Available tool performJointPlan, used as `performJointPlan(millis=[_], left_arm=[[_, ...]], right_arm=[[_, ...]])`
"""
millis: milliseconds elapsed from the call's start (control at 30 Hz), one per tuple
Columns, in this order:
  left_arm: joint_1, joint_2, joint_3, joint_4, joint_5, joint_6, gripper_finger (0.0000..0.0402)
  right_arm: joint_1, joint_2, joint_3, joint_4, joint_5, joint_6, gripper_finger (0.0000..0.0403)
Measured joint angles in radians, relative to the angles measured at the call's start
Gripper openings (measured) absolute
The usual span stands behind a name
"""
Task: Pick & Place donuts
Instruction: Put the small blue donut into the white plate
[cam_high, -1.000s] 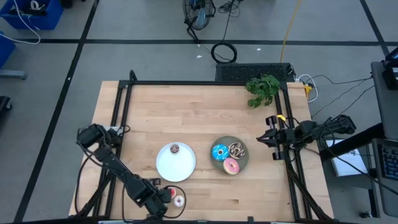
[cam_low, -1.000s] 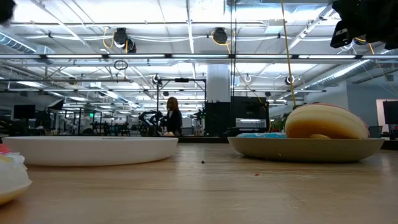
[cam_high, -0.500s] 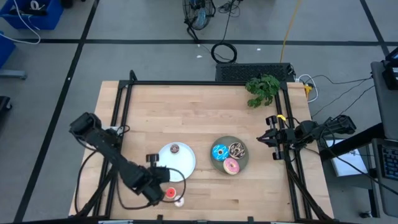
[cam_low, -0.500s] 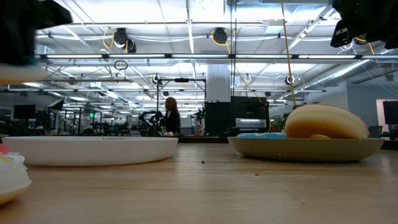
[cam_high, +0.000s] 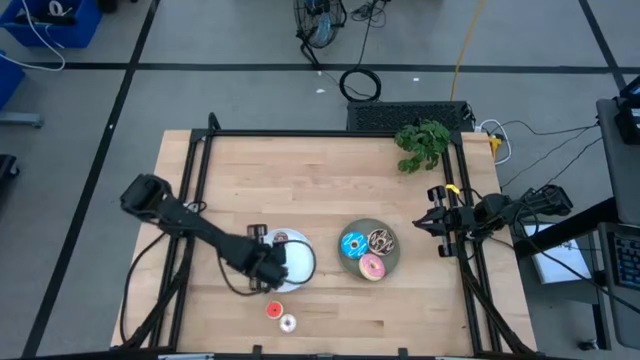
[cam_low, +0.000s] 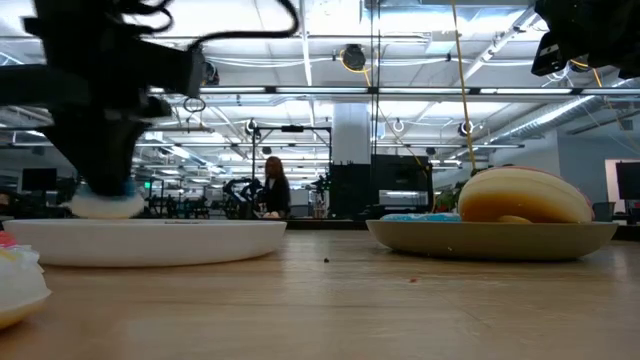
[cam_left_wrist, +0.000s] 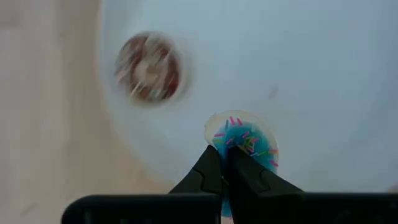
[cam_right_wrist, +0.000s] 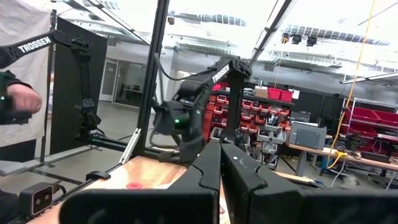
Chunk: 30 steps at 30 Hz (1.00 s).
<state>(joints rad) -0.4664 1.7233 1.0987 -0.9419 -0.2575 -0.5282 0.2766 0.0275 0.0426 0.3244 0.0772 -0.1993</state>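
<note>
Holding a tiny blue donut (cam_left_wrist: 244, 140) in my left jaws (cam_high: 268, 266), pinched by its edge so the sprinkled face stays up. The grip sits over the near-left part of the white plate (cam_high: 300, 262); in the low view the donut hangs just above the plate's surface, not yet resting on it. Judgement: this is the carry-and-lower step for the small rings. A tiny brown donut (cam_high: 281, 239) already lies on the plate, so I am keeping apart from it to avoid knocking it.

Tiny red donut (cam_high: 274, 310) and tiny white donut (cam_high: 288, 322) sit on the table (cam_high: 330, 180), near the front edge, not yet collected.

Grey plate (cam_high: 392, 258) carries the three larger ones: blue (cam_high: 352, 243), dark sprinkled (cam_high: 381, 239), pink (cam_high: 371, 266).

Right jaws (cam_high: 432, 222) closed on nothing, parked above the table's right rail, waiting.
</note>
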Motion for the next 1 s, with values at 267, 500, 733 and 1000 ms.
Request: performJointPlan(millis=[267, 500, 733, 1000], left_arm=[[0.064, 0.000, -0.082, 0.167, 0.085, 0.052, 0.0013], [0.068, 0.000, -0.097, 0.170, 0.085, 0.036, 0.0022], [0.068, 0.000, -0.097, 0.202, 0.112, 0.025, 0.0026], [0.070, 0.000, -0.097, 0.225, 0.137, 0.002, 0.0116]], right_arm=[[0.000, 0.000, 0.000, 0.000, 0.000, -0.007, 0.0000], [0.000, 0.000, 0.000, -0.001, 0.000, -0.007, 0.0000], [0.000, 0.000, 0.000, -0.001, 0.000, -0.007, 0.0000], [0.000, 0.000, 0.000, -0.001, 0.000, -0.007, 0.0000]])
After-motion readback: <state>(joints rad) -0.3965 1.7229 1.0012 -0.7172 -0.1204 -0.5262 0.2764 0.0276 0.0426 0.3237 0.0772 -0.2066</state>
